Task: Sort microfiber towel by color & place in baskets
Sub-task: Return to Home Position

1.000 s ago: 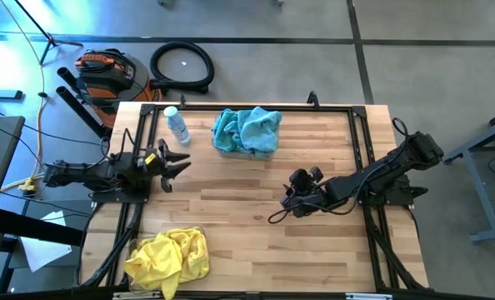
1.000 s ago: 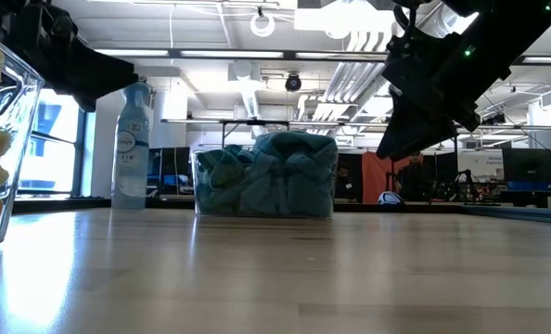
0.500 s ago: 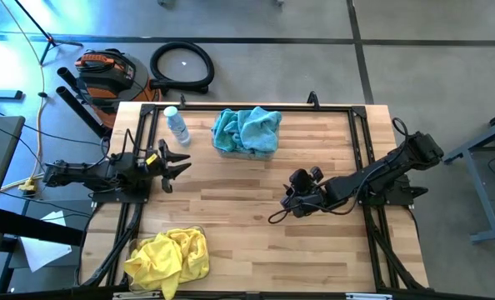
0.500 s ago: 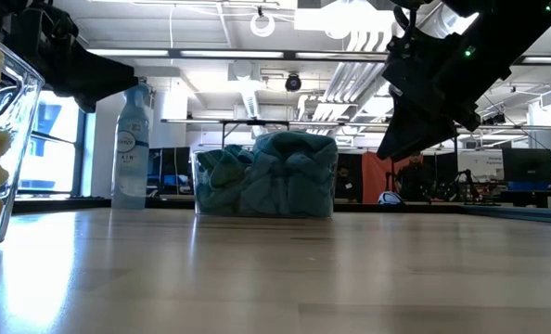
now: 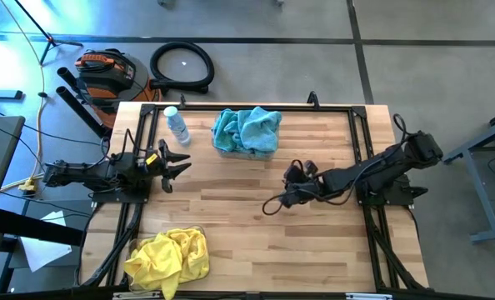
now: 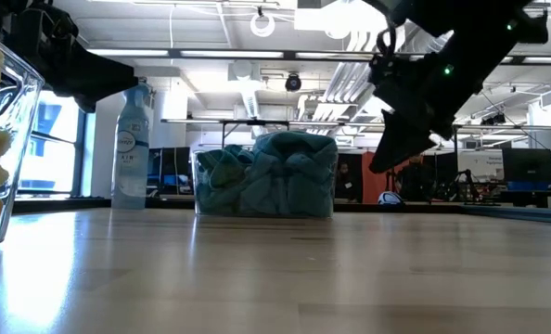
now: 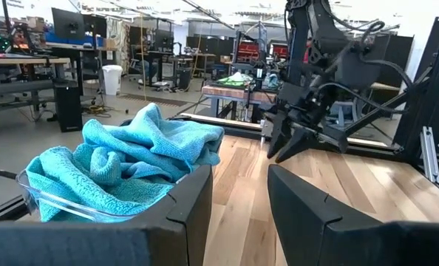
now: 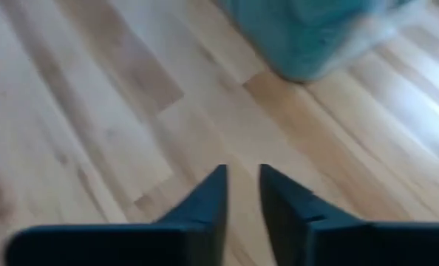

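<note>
The teal-blue microfiber towels (image 5: 246,129) fill the clear basket (image 6: 199,197) at the far edge of the tabletop (image 5: 256,246), and they are heaped well above its rim. A small clear bottle (image 5: 177,125) stands upright just beside this basket, on the side of the left arm. The yellow microfiber towels (image 5: 171,254) lie heaped in the second clear basket (image 6: 11,130) at the near corner on the left side, and they spill a little over its edge. The left gripper (image 5: 181,163) is at the left edge of the tabletop and points across it, with the jaws partly open and empty. The right gripper (image 8: 242,170) hangs above the bare wood near the middle, tilted down toward the basket of blue towels; its jaws stand only a little apart, with a narrow gap, and hold nothing
</note>
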Available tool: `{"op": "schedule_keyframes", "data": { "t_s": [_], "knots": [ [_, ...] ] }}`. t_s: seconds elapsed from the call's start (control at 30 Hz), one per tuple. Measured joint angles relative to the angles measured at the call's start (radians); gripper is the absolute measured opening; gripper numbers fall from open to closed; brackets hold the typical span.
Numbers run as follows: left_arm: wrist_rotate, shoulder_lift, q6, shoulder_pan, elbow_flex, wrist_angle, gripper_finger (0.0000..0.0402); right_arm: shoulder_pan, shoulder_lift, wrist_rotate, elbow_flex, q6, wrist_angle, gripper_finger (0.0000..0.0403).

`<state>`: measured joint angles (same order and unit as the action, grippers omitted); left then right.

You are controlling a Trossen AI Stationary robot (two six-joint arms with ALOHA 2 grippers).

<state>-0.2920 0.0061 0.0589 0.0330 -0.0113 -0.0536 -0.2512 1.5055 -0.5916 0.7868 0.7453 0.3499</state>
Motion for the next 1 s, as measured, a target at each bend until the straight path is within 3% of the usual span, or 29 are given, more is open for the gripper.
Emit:
{"op": "schedule_keyframes", "data": {
  "t_s": [0.13, 0.3, 0.53, 0.7, 1.0],
  "knots": [
    [0.000, 0.000, 0.000, 0.000, 0.000, 0.000, 0.0121, 0.020, -0.004, 0.079, -0.092, -0.130, -0.218, 0.0012],
    [0.000, 0.000, 0.000, 0.000, 0.000, 0.000, 0.0121, 0.064, -0.034, 0.234, -0.247, -0.207, -0.517, 0.0020],
    [0.000, 0.000, 0.000, 0.000, 0.000, 0.000, 0.0121, 0.171, -0.214, 0.419, -0.487, -0.256, -0.875, 0.0005],
    [0.000, 0.000, 0.000, 0.000, 0.000, 0.000, 0.0121, 0.242, -0.412, 0.490, -0.610, -0.254, -0.934, 0.0001],
    [0.001, 0.000, 0.000, 0.000, 0.000, 0.000, 0.0121, 0.252, -0.759, 0.471, -0.744, -0.298, -0.937, 0.0000]
  ]
}}
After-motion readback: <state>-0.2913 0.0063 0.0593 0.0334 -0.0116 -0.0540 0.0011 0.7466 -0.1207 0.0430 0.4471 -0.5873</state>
